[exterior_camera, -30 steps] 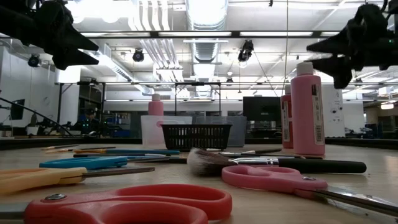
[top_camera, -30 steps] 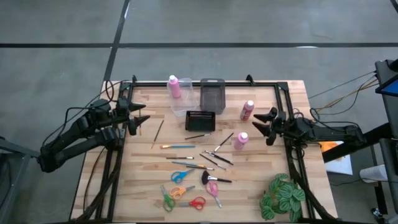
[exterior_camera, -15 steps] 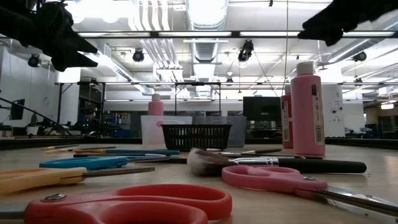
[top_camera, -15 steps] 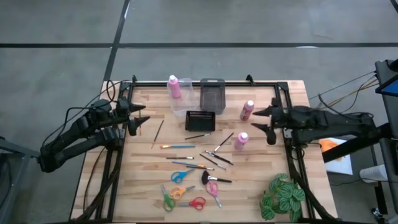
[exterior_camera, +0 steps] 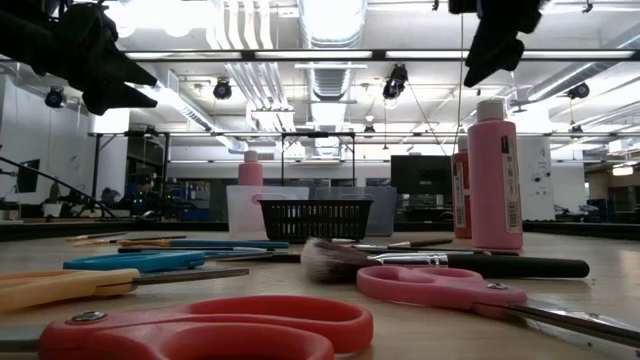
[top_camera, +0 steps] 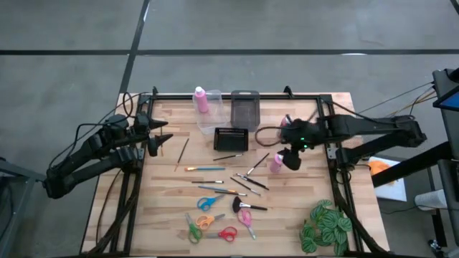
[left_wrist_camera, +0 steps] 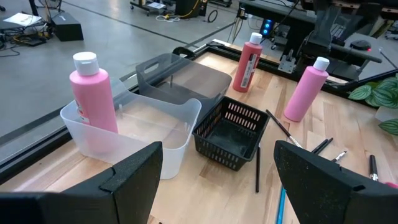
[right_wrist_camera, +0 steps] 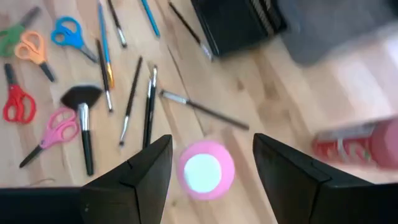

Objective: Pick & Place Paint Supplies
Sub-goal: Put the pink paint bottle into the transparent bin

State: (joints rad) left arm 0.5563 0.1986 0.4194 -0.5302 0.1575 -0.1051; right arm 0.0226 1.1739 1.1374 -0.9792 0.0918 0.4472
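Observation:
Two pink bottles with white caps stand on the table's right half, one nearer (top_camera: 276, 163) and one farther back (top_camera: 285, 127). A third (top_camera: 200, 99) stands in a clear bin (top_camera: 213, 122). Thin paintbrushes (top_camera: 244, 179) lie scattered mid-table, and small scissors (top_camera: 208, 204) with coloured handles lie nearer the front. My right gripper (top_camera: 291, 156) hangs open, pointing down, just above the nearer bottle; its cap (right_wrist_camera: 205, 169) shows between the fingers, apart from them. My left gripper (top_camera: 159, 138) waits open at the table's left edge.
A black mesh basket (top_camera: 231, 139) and a grey bin (top_camera: 244, 107) sit at the far middle beside the clear bin. A green leafy plant (top_camera: 326, 226) stands at the near right corner. A black frame (top_camera: 237, 95) runs along the table's far and side edges.
My right gripper has swung from the table's right edge toward the table's middle and tipped from level to pointing down, ending above the nearer pink bottle. Its finger gap looks unchanged. Nothing on the table has moved.

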